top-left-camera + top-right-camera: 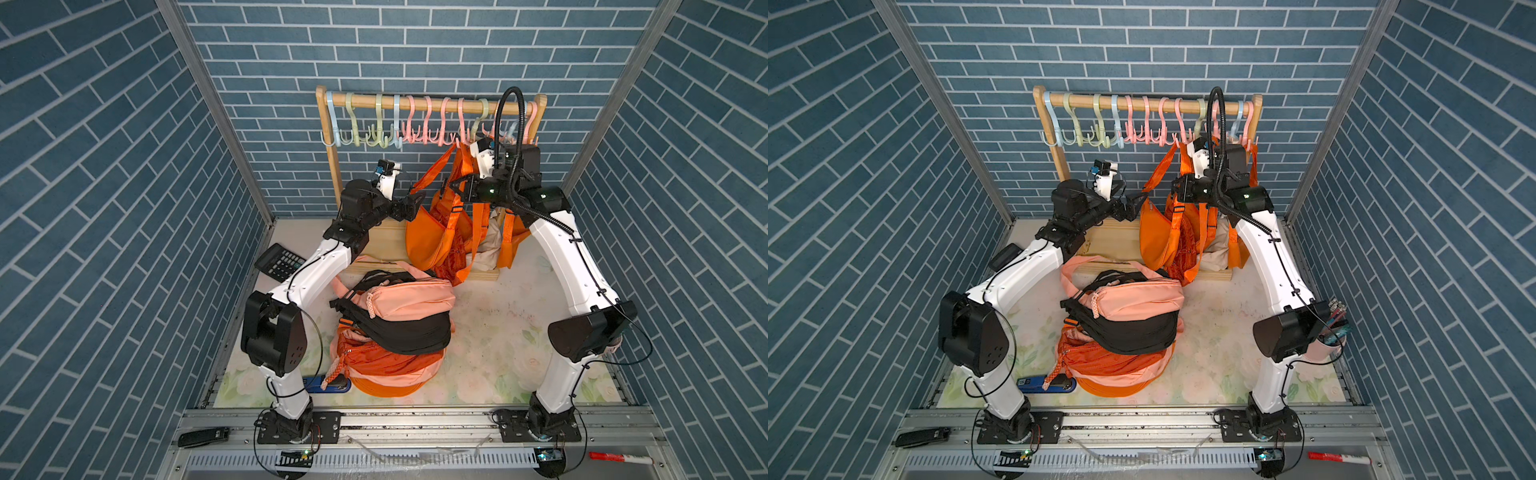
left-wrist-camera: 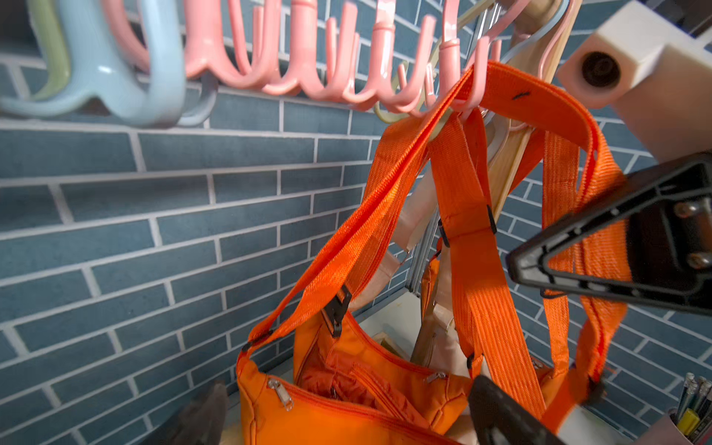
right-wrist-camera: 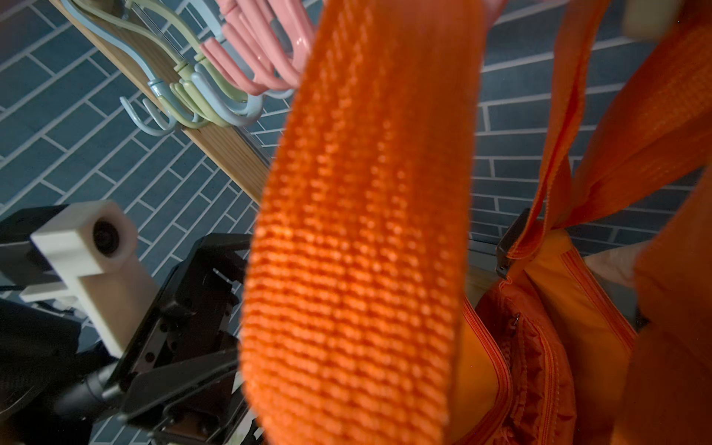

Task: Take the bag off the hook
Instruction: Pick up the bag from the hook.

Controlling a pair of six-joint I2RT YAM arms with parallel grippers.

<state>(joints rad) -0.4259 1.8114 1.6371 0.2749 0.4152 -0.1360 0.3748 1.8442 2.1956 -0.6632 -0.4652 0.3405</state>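
Note:
An orange bag (image 1: 428,237) hangs by its straps from a pink hook (image 1: 461,124) on the right half of the wooden rack. In the left wrist view the straps loop over that pink hook (image 2: 450,77) and the orange bag (image 2: 308,420) is unzipped at the top. My left gripper (image 1: 417,203) is open at the bag's left side, with the bag's top near its fingers (image 2: 501,420). My right gripper (image 1: 451,185) is shut on one orange strap (image 2: 562,185) below the hook. That strap (image 3: 358,231) fills the right wrist view and hides the fingers.
More pastel hooks line the rack's rail (image 1: 428,102). A second orange bag and a cream bag (image 1: 492,245) hang behind. A pile of peach, black and orange bags (image 1: 399,307) lies mid-table. There is a calculator (image 1: 279,262) on the left, a blue stapler (image 1: 328,384) in front and a pen cup (image 1: 1333,328) on the right.

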